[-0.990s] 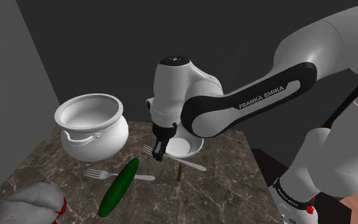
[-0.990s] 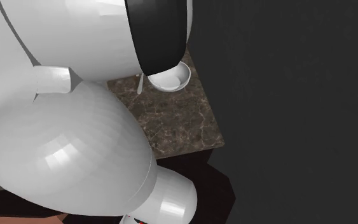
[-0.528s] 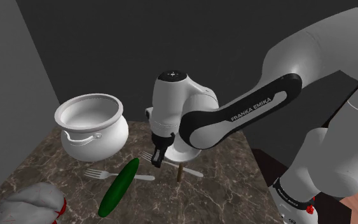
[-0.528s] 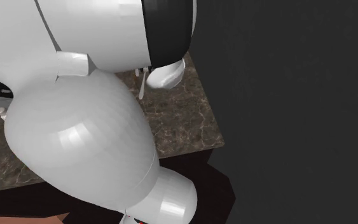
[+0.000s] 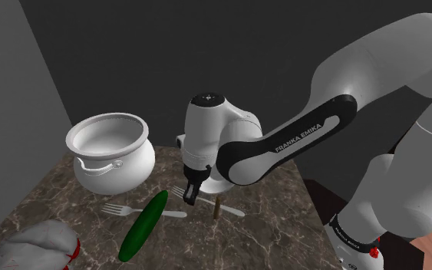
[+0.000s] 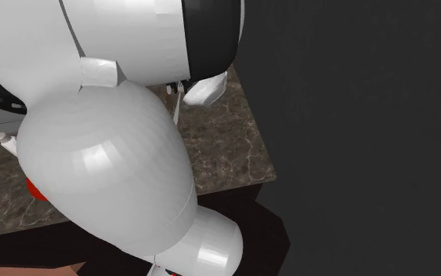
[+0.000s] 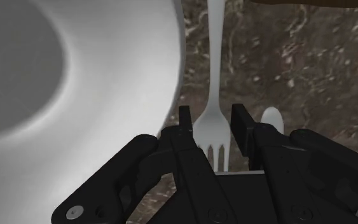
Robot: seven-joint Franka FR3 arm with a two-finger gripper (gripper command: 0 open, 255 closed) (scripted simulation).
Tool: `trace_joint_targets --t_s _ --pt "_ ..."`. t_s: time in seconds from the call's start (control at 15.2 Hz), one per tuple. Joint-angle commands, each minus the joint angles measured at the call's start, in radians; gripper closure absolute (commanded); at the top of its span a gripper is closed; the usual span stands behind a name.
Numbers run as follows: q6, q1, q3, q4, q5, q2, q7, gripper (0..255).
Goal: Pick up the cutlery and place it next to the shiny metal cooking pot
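Note:
A white fork (image 5: 223, 205) lies on the marble table (image 5: 272, 230) beside a white bowl (image 7: 75, 76). My black gripper (image 5: 191, 196) hangs low over the fork's tines. In the wrist view the gripper (image 7: 212, 118) is open, its fingertips (image 7: 184, 119) standing on either side of the fork's head, and the fork's handle (image 7: 215, 57) runs away from them. A second white fork (image 5: 122, 209) lies on the table, partly under a green cucumber (image 5: 143, 225). The white round cooking pot (image 5: 110, 149) stands at the table's back, on the shoulder view's left.
A small brown upright object (image 5: 216, 208) stands close by the fork's handle. A white bundle with a red band (image 5: 41, 245) lies at the table's front corner on the shoulder view's left. Dark walls close in behind the table. The arm's white body (image 6: 101, 172) covers much of the second exterior view.
The gripper has come down and a little toward the shoulder view's left, closer over the fork's tines. The fork under the gripper has shifted a little toward the table's front; the other fork, cucumber and pot have not moved.

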Motion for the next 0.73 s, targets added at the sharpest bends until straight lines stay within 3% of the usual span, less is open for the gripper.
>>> trace_joint_targets --t_s 0.0,0.07,0.13,0.46,0.66 --pt "0.000 -0.001 -0.001 -0.001 0.000 0.001 0.000 255" --pt "0.000 -0.001 -0.001 -0.001 0.000 0.001 0.000 255" --pt "0.000 -0.001 -0.001 -0.001 0.000 0.000 0.000 0" --pt "0.000 -0.001 -0.001 -0.001 0.000 0.001 0.000 0" --pt "-0.097 -0.006 0.000 0.034 0.040 -0.068 -0.029 0"
